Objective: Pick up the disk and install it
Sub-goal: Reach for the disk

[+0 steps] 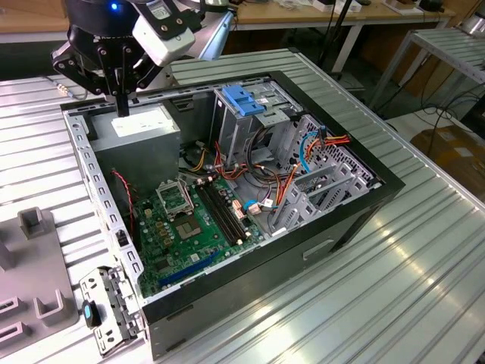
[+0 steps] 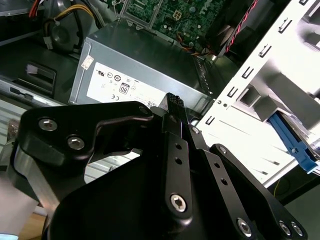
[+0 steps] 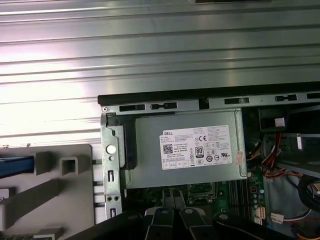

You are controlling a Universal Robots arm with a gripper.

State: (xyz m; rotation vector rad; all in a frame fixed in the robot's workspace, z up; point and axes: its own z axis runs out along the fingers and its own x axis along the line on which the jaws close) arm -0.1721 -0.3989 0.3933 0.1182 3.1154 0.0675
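My black linkage claw (image 1: pixel 121 106) hung with fingers pressed together, nothing between them, just above grey metal power-supply box with white sticker (image 3: pixel 187 150) in corner of open black computer case (image 1: pixel 250 288). Beyond case wall, on ribbed metal worktop (image 3: pixel 160 60), stood grey plastic holder block (image 3: pixel 75 200). Blue strip (image 3: pixel 15 166) at its edge was probably disk's side rail; couldn't be sure. Judged disk rigid, dense, smooth-faced, shock-sensitive: grip across rails, never label face.
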